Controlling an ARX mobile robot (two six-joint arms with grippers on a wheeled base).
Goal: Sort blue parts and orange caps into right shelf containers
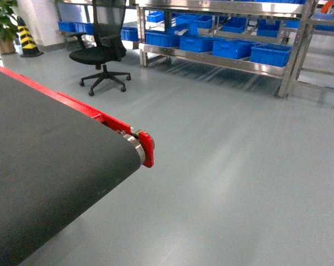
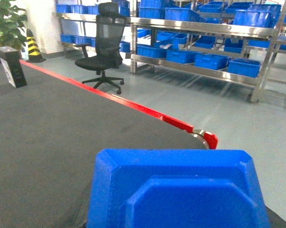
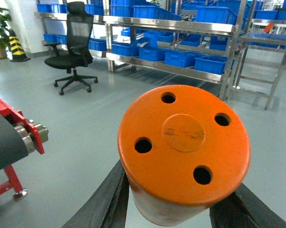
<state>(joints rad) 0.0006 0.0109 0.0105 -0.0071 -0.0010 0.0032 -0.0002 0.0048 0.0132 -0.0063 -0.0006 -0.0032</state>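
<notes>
Room: grey floor, steel shelving (image 1: 222, 52) across the back, black office chair (image 1: 103, 50) at left.
Shelf containers: blue crates (image 1: 270, 54) line the shelves; contents can't be made out.
Conveyor: dark belt (image 1: 45, 166) with red edge rail (image 1: 147, 148).
Right gripper (image 3: 180, 204): clamped on an orange cap (image 3: 183, 147), four-holed end facing the camera.
Left gripper: fingers hidden; blue part (image 2: 178, 190) fills the lower middle of the left wrist view, grip unclear.

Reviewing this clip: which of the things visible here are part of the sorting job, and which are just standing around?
Part of the job:
- orange cap, in the right gripper
- blue part, close under the left wrist camera
- blue crates on the shelf

Just standing around:
- office chair
- conveyor belt
- striped cone
- potted plant
</notes>
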